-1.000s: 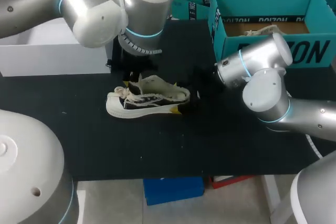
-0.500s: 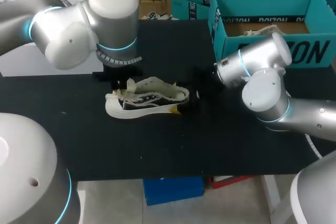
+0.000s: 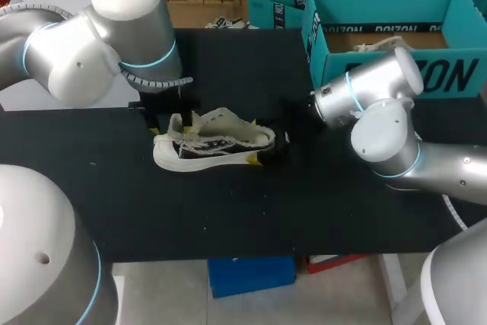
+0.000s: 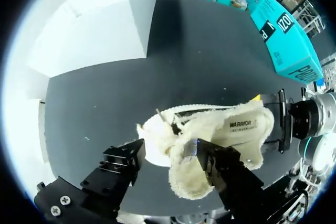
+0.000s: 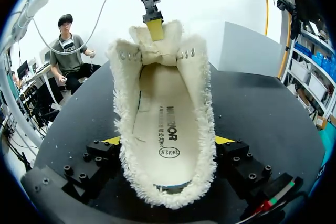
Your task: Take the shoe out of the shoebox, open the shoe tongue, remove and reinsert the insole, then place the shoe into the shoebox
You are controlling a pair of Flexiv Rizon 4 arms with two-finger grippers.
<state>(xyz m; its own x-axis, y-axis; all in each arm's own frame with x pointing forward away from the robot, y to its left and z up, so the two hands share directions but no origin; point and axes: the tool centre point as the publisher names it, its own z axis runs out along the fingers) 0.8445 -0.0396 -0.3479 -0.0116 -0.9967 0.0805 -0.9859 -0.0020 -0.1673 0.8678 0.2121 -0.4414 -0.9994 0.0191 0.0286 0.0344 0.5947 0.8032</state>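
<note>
A: Why do we pinch the sneaker (image 3: 217, 142) at its heel?
B: Our right gripper (image 5: 168, 141) clamps it steady on the table (image 3: 304, 203), left of the shoebox (image 3: 396, 74). Our left gripper (image 4: 167, 162), fingers apart, hovers at the tongue (image 4: 185, 174).

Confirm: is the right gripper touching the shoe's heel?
Touching. The right wrist view shows the right gripper with both fingers pressed against opposite sides of the shoe at its heel.
</note>
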